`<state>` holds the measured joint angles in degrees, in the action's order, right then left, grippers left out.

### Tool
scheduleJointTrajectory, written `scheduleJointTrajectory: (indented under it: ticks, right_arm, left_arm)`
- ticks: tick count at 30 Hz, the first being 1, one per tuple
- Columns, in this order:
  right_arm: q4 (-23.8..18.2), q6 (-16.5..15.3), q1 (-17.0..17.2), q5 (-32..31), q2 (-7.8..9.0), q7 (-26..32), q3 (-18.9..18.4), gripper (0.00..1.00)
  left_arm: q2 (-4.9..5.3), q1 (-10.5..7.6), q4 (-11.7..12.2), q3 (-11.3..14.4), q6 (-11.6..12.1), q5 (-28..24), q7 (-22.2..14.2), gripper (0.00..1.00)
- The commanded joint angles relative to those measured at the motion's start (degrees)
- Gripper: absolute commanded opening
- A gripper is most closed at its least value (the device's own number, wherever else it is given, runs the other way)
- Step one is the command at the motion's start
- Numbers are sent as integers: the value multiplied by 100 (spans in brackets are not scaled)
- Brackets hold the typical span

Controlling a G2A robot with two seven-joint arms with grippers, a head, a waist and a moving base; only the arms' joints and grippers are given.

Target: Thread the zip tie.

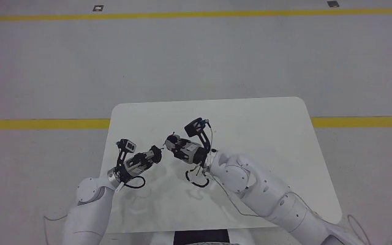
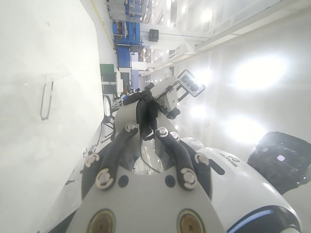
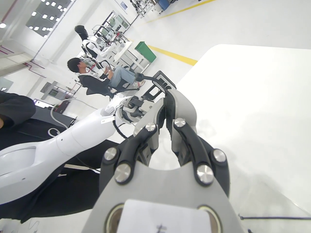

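Over the left part of the white table (image 1: 275, 122) my two grippers meet tip to tip. The left gripper (image 1: 156, 153) (image 2: 145, 106) is shut on a thin black zip tie (image 2: 142, 151), whose strip trails back between its fingers. Facing it from the other side, my right gripper (image 1: 171, 144) (image 3: 166, 109) is also shut, with a thin black strip of the zip tie (image 3: 166, 122) pinched between its pads. A short dark piece (image 1: 163, 147) spans the small gap between the two grippers. How the ends sit against each other is hidden by the fingers.
A second thin dark loop (image 2: 45, 100) (image 1: 195, 177) lies flat on the table under the right arm. The table's rounded far edge (image 3: 213, 49) drops to a grey floor with yellow lines. Bare tabletop lies to the right and at the back.
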<state>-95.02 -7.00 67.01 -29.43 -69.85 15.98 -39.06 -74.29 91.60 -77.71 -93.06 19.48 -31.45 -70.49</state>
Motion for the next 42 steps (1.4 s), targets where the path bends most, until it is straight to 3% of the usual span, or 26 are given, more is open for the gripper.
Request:
scheduleJointTrajectory:
  ticks: [1,42]
  right_arm:
    - [-16,84,16,-51,-12,42,3,0]
    - [-72,308,225,-358,-215,339,-176,0]
  left_arm:
    - [0,0,0,0,0,0,0,0]
    - [0,0,0,0,0,0,0,0]
